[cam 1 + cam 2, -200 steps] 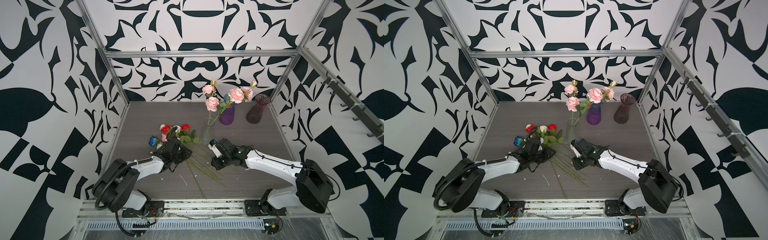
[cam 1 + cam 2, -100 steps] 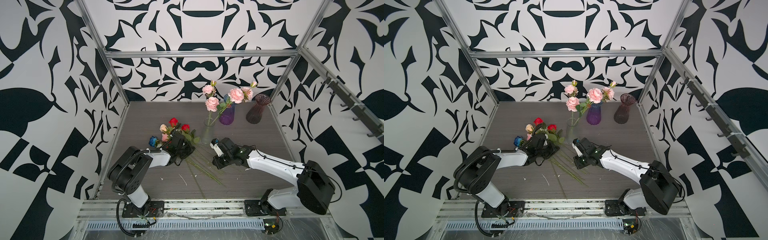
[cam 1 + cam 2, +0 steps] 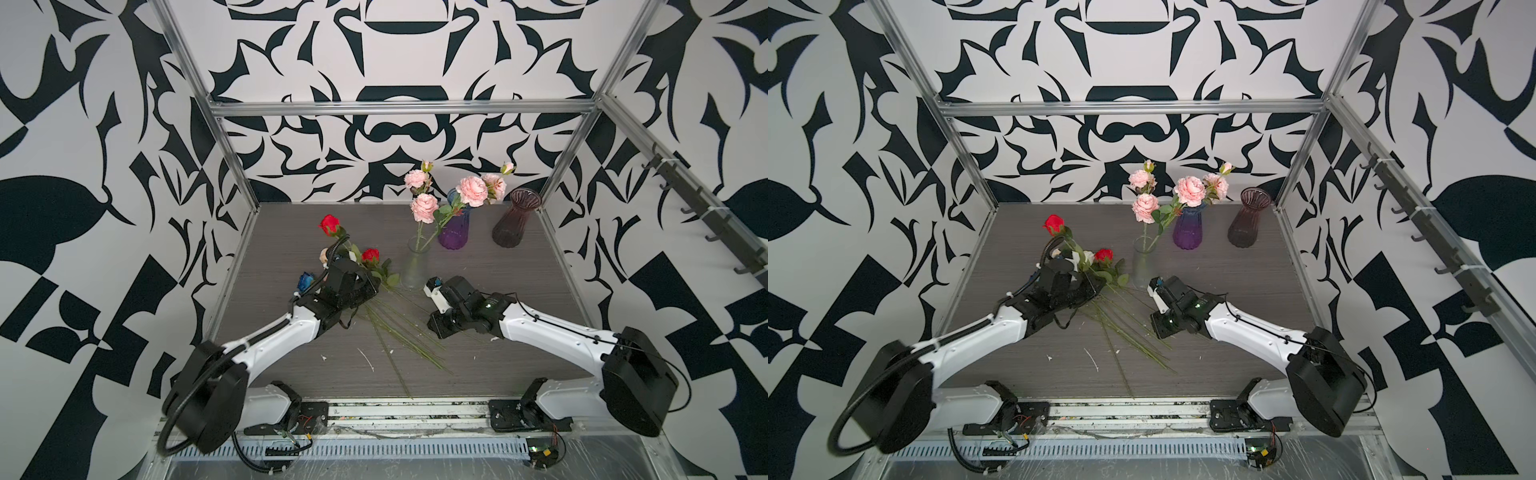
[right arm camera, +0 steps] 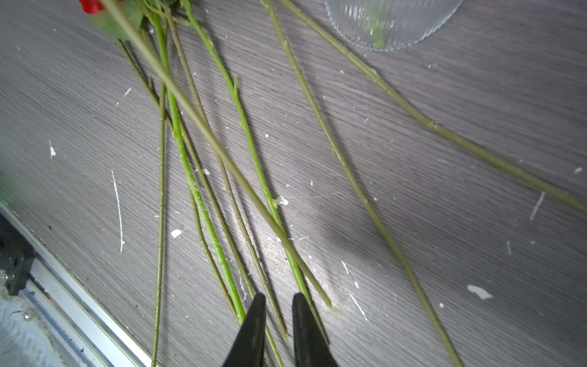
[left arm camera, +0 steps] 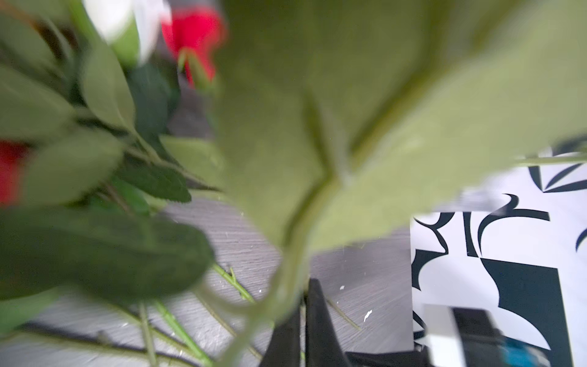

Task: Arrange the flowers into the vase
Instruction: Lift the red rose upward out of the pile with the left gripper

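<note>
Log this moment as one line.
left gripper: shut on red rose | right gripper: open over loose stems | clear vase: holds pink flower

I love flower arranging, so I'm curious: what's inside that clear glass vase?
Two stems of pink ruffled flowers stand in the clear glass vase, leaning apart. Lower down the ribbed glass blurs them, so where their ends rest, and any water, cannot be seen.
</note>
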Tool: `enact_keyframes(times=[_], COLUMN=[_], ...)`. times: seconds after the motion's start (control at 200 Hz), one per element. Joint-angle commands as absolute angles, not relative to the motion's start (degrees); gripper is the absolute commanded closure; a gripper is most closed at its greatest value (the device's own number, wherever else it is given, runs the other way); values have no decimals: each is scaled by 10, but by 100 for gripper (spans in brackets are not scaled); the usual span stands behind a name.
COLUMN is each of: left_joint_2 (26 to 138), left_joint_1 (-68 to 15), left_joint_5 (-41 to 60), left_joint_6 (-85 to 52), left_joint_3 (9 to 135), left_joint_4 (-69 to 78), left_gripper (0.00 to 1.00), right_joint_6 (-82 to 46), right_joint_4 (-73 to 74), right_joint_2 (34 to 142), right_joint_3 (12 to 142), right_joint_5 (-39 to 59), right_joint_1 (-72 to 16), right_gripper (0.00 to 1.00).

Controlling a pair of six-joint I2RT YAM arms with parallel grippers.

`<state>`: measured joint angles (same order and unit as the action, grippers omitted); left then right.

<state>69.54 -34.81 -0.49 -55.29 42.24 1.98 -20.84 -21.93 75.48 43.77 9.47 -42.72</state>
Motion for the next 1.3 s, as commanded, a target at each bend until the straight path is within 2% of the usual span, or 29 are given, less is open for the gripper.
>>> enact_keyframes(times=[0.0,0.19,0.515,0.885,1.295], left_joint_2=[615,562,658,765,785], left_joint_1=[-343,-341,-341,-342,-342], left_joint_5=[-104,-142,-124,-76,-56], left_joint_6=[-446,-308,-189,-186,-195], left_joint_3=[504,651,852,891,944], left_joint_4=[-98,-151,-204,-184,-186], left_gripper=[100,100,100,100,100], right_joint_6=[-212,-219,-223,-222,-218], right_joint_4=[-207,-205,-204,-206,-205], right_joint_2=[730,704,693,693,699], right_joint_3=[431,417,412,411,415], right_joint_5=[93,78,72,71,74], right_joint_1=[-425,-422,-419,-419,-419], right_gripper=[80,80,80,81,82])
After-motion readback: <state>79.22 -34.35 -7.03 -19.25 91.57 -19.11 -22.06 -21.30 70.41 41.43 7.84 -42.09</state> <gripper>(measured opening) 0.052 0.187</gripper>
